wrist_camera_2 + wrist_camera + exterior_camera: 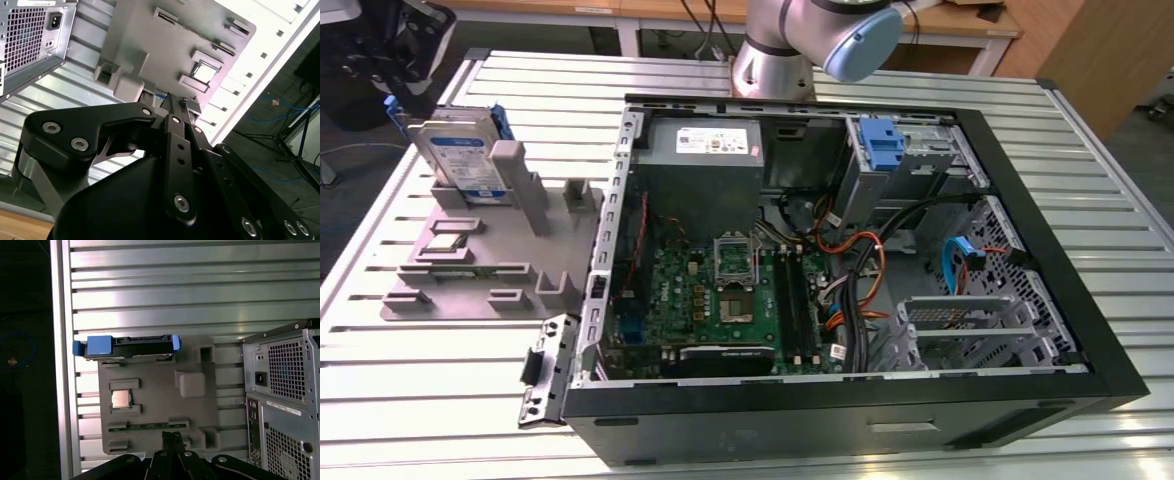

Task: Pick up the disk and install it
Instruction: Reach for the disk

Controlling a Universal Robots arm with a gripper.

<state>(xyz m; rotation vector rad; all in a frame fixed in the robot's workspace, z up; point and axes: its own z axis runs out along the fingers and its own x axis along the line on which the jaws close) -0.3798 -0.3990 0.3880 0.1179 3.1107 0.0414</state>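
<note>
The disk [460, 155] stands on edge in a slot at the far end of a grey fixture [480, 260], to the exterior view's left of the open computer case [854, 400]. It is silver with a white-and-blue label and a blue bracket. In the first wrist view I see the disk [130, 346] edge-on, well apart from my gripper [172, 436], whose fingers are shut with nothing between them. In the second wrist view the gripper [175, 102] hangs above the fixture [165, 45] and touches nothing.
A processor chip [121, 399] lies on the fixture. Inside the case are a motherboard [720, 300], a grey power supply [704, 145], a blue bracket [881, 145], cables and a metal bay cage [961, 330]. The slatted table's edge [62, 390] runs close beside the fixture.
</note>
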